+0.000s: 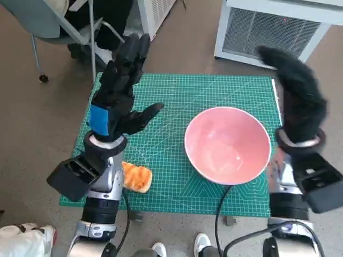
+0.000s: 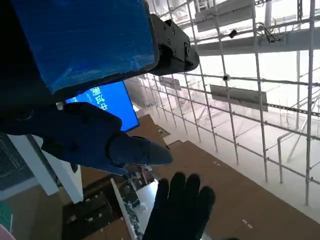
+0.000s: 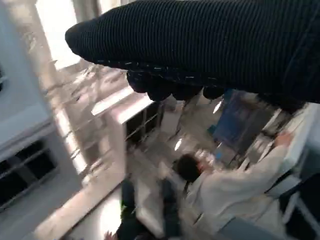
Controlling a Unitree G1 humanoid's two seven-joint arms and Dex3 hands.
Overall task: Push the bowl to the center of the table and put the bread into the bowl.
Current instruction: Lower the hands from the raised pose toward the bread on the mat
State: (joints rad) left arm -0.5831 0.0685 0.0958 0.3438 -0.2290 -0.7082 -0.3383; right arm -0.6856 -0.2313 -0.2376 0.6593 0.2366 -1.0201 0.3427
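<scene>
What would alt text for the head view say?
A pink bowl sits right of centre on a green cutting mat, an orange piece of bread near its front left edge. The left hand and gloved right hand are raised, holding nothing.

Glossy smooth pink bowl, looks ceramic or hard plastic, on a matt green gridded cutting mat over the tabletop; bread rough, orange-crusted; right hand in fuzzy black knit; left hand hard black plastic, shiny blue tape.
</scene>
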